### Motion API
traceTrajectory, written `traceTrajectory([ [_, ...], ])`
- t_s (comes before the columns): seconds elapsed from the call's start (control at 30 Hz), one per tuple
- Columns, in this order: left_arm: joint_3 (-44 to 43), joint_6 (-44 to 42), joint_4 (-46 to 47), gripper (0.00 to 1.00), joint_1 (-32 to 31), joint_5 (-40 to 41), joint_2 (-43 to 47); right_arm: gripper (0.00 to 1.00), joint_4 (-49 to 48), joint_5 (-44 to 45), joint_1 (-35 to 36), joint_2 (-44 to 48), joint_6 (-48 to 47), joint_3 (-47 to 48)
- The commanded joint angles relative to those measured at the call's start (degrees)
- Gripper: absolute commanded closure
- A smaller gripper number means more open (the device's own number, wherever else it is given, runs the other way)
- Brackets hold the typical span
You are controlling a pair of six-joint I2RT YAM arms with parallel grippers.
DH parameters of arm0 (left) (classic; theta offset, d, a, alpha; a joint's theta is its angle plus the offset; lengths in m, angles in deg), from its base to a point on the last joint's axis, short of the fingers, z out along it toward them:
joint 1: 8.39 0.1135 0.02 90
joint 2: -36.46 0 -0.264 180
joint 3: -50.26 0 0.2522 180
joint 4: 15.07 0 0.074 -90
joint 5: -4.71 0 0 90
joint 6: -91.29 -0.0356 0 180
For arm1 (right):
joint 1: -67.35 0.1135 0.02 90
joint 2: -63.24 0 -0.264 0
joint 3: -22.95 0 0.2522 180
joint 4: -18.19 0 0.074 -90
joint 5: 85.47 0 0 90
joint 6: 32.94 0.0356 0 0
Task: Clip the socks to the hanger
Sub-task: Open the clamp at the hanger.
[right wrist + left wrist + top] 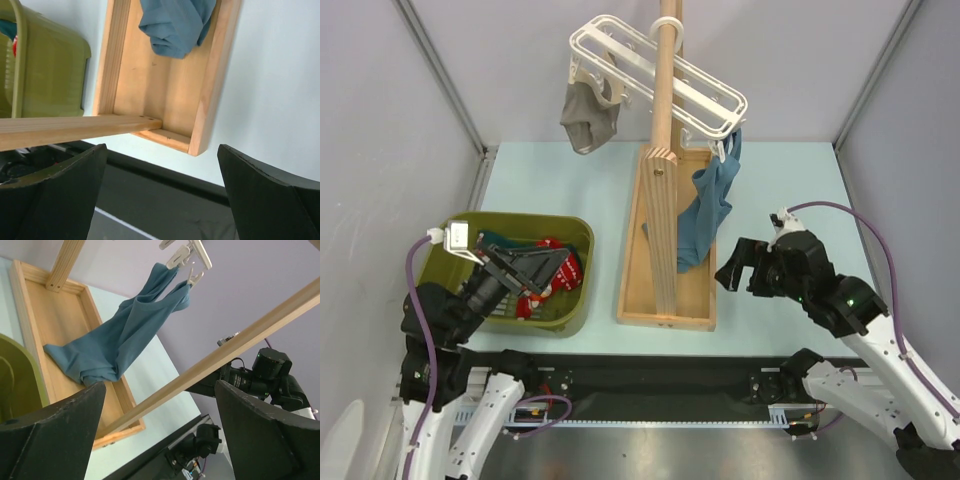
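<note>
Red patterned socks [572, 268] and a dark teal sock [504, 240] lie in the green basket [578, 312] at the left. The white slatted hanger [705, 100] hangs on the wooden pole [663, 130] at the back; its pegs [184, 259] show in the left wrist view. My left gripper [558, 268] is open and empty high above the socks in the basket, its jaws [160, 385] wide apart. My right gripper [742, 266] is open and empty, right of the wooden base, its jaws [161, 146] wide apart.
A grey-beige sock [590, 120] is clipped at the hanger's left end. A longer blue garment [710, 210] is clipped at its right end and drapes into the wooden stand's tray [700, 300]. Grey walls close in both sides.
</note>
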Motion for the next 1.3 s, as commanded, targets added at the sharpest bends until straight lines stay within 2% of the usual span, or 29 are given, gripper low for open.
traceTrajectory([
  [0.0,-0.9,-1.8,6.1,0.06,0.4,-1.2,-2.1,0.00,-1.9,1.8,-0.2,-3.6,-6.4,4.7],
  [0.07,0.7,-0.5,11.6,0.12,0.4,-2.5,-3.8,0.00,-5.0,-0.7,-0.2,-5.7,-8.0,5.5],
  [0.2,-0.8,-1.6,16.5,0.21,-0.9,-3.0,-9.8,0.00,-11.1,-6.8,-0.1,-8.8,-10.1,7.9],
  [0.37,-8.8,-10.4,15.4,0.21,-11.7,9.2,-22.7,0.01,-12.5,-8.9,-0.2,-13.6,-10.0,13.4],
  [0.5,-14.3,-14.2,17.3,0.32,-16.6,15.4,-30.2,0.02,-13.4,-8.1,-0.3,-13.2,-9.6,14.5],
  [0.6,-13.4,-17.7,24.8,0.39,-19.5,17.1,-33.4,0.06,-14.1,-8.2,-0.6,-12.0,-10.0,14.7],
  [0.67,-13.0,-19.9,30.5,0.39,-21.3,17.9,-34.9,0.08,-13.7,-7.6,-0.8,-11.4,-10.6,15.1],
  [0.7,-12.2,-21.0,32.4,0.44,-22.2,19.3,-36.3,0.09,-13.5,-7.4,-1.1,-11.2,-10.9,15.7],
  [0.77,-11.4,-25.3,37.1,0.44,-25.4,22.6,-37.6,0.12,-11.7,-6.3,-2.0,-10.7,-11.5,16.8],
  [0.8,-11.4,-26.6,38.3,0.44,-26.3,25.5,-39.4,0.17,-10.8,-5.9,-2.2,-10.6,-11.5,18.0],
  [0.97,-11.8,-33.4,46.5,0.44,-30.3,28.2,-47.3,0.24,-4.2,-3.6,-5.3,-10.2,-11.6,21.1],
  [1.1,-12.1,-36.1,55.5,0.53,-31.4,26.4,-53.9,0.28,-4.2,-6.1,-7.8,-8.2,-12.3,21.2],
  [1.27,-12.7,-39.9,63.1,0.53,-32.4,28.0,-60.8,0.29,-4.6,-11.1,-10.2,-7.7,-12.9,21.2],
])
